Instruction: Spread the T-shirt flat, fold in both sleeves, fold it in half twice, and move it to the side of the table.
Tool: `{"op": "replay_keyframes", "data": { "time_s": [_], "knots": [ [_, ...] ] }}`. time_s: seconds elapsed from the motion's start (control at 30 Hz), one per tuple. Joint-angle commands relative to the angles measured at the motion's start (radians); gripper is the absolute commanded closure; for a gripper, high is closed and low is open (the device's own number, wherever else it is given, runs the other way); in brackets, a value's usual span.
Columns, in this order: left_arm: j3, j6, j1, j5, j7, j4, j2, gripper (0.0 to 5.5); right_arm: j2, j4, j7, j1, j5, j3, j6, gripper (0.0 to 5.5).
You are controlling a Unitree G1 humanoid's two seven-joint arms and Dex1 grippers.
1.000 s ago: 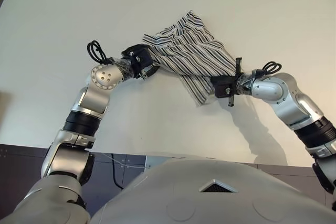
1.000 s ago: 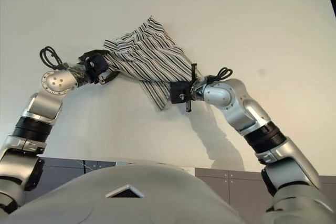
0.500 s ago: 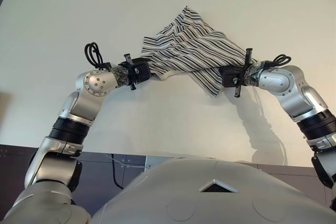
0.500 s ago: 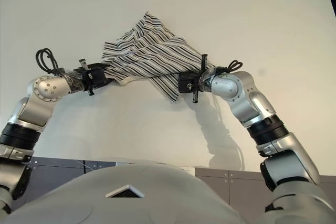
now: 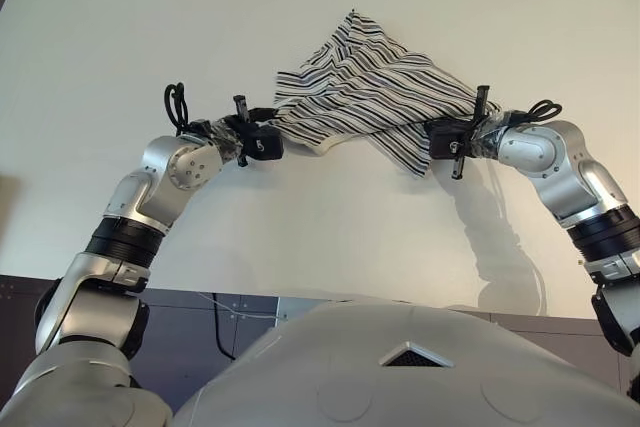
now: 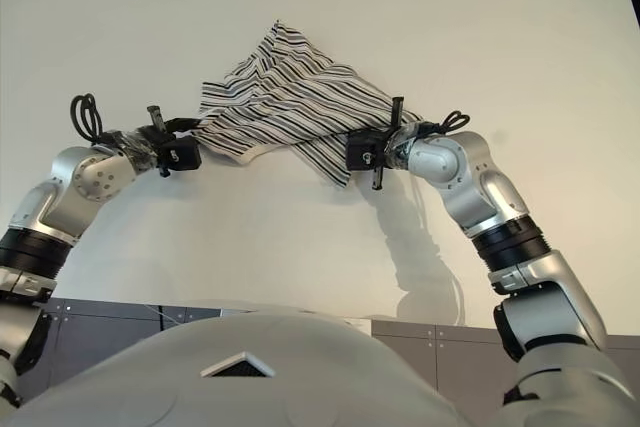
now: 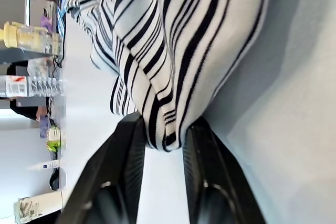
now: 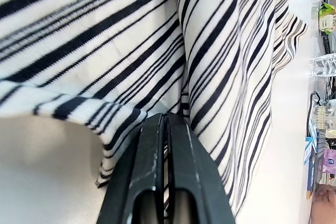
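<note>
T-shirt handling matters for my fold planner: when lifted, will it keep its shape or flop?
Probably floppy: the T-shirt sags in folds between the left pincer and right pincer. Likely light, since small pinches of cloth hold up its near edge. Slipping seems unlikely: the knit bunches between the fingers.

Head camera: we look forward and down over both arms onto white table (image 5: 120, 37). Two eye views share whole scene, shifted slightly sideways from each other. Left wrist camera: we sit just behind left gripper (image 7: 165, 129), very near, facing along fingers (image 7: 123, 171) into striped T-shirt (image 7: 178, 40), table stretching beyond. Right wrist camera: equally near behind right gripper (image 8: 167, 119), facing T-shirt. Both wrist views share T-shirt and, toward table's far edge, bottles (image 7: 29, 85).
</note>
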Motion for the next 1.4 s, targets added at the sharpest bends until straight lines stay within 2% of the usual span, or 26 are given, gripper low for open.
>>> {"op": "replay_keyframes", "data": {
  "time_s": [0.03, 0.2, 0.33, 0.43, 0.53, 0.73, 0.87, 1.0, 1.27, 1.4],
  "knots": [
    [-0.021, -0.068, 0.04, 0.104, 0.117, -0.004, 0.004, 4.77, 0.0, 0.048, 0.02, 0.027, -0.034, 0.017, 0.016, 5.4],
    [0.01, -0.087, 0.058, 0.197, 0.325, 0.022, -0.017, 4.77, -0.006, 0.068, 0.013, 0.03, -0.046, 0.015, 0.005, 5.4],
    [0.023, -0.085, 0.075, 0.169, 0.326, 0.07, -0.006, 5.38, -0.008, 0.079, 0.01, 0.024, -0.049, 0.014, -0.004, 5.4],
    [0.051, -0.099, 0.063, 0.088, 0.306, 0.08, -0.028, 5.38, -0.005, 0.078, 0.009, 0.025, -0.049, 0.015, -0.008, 5.4],
    [0.042, -0.126, 0.056, 0.067, 0.29, 0.091, -0.038, 4.91, -0.005, 0.081, 0.011, 0.022, -0.049, 0.017, -0.015, 5.4],
    [0.058, -0.151, 0.065, 0.113, 0.384, 0.11, -0.027, 4.07, -0.012, 0.084, 0.009, 0.028, -0.049, 0.01, -0.022, 5.4],
    [0.062, -0.203, 0.067, 0.205, 0.526, 0.083, -0.002, 3.41, -0.013, 0.083, 0.004, 0.037, -0.05, 0.006, -0.022, 5.4],
    [0.01, -0.315, 0.072, 0.347, 0.642, 0.046, 0.051, 3.41, -0.013, 0.081, 0.001, 0.044, -0.049, 0.003, -0.016, 5.4],
    [-0.04, -0.369, 0.043, 0.424, 0.651, 0.135, 0.076, 3.41, -0.01, 0.096, -0.003, 0.033, -0.052, -0.003, -0.016, 5.4],
    [-0.06, -0.413, 0.003, 0.446, 0.67, 0.17, 0.084, 3.98, -0.007, 0.103, -0.007, 0.03, -0.053, -0.003, -0.017, 5.4]
  ]
}}
